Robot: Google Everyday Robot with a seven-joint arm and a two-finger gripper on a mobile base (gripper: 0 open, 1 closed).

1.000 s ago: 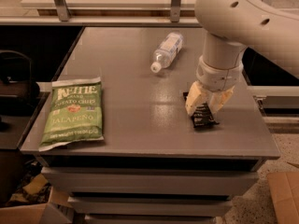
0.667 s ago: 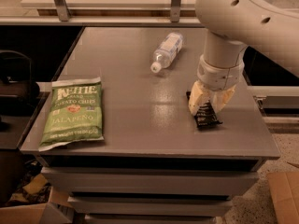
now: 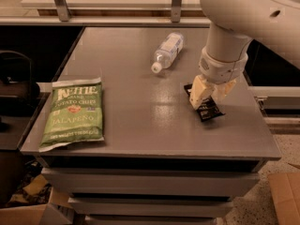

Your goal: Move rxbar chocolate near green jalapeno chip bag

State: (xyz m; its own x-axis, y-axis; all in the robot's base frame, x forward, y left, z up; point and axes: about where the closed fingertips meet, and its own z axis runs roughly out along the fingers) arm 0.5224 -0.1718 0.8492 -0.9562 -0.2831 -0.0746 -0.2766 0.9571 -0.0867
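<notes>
The rxbar chocolate (image 3: 209,110), a small black wrapper with white text, is held tilted just above the right side of the grey table (image 3: 140,125). My gripper (image 3: 210,93) points down right over the bar's middle. Its two cream fingers (image 3: 197,93) are closed on the wrapper, holding it a little above the table. The green jalapeno chip bag (image 3: 73,112) lies flat at the table's front left corner, far from the bar.
A clear plastic water bottle (image 3: 167,52) lies on its side at the back middle of the table. The table's right edge is close to the bar. Cardboard boxes (image 3: 286,196) stand on the floor at the lower right and lower left.
The gripper has risen slightly with the bar. The bag and the bottle have stayed where they were.
</notes>
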